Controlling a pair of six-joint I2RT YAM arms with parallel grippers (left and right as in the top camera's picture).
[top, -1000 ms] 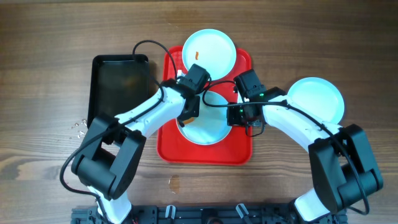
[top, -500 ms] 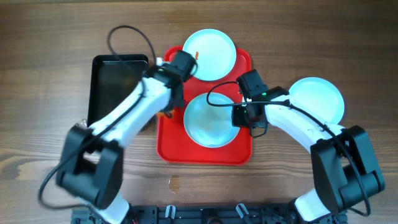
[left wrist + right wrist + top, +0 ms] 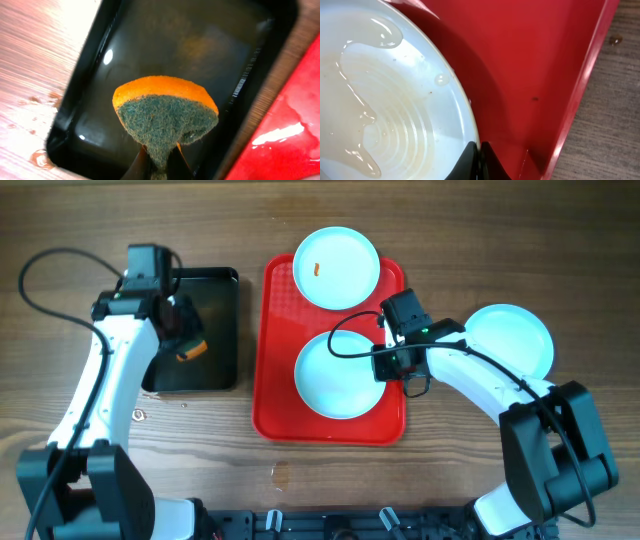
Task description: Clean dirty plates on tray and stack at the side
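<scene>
L gripper [image 3: 157, 165] clamping sponge [image 3: 165, 117], hovering over black tray [image 3: 218, 330]. R gripper [image 3: 479, 159] pinching rim of near plate [image 3: 338, 375] on red tray [image 3: 272, 415]; smeared plate [image 3: 337, 268] sitting at far end, 3rd plate [image 3: 507, 340] on table [image 3: 450, 480].

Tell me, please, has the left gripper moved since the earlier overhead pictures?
Yes. The left gripper swung off the red tray, away from the lower plate, and now sits over the black tray, holding the sponge.

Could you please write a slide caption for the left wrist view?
Left fingers pinch an orange-and-green sponge over the black rectangular plastic tray.
</scene>
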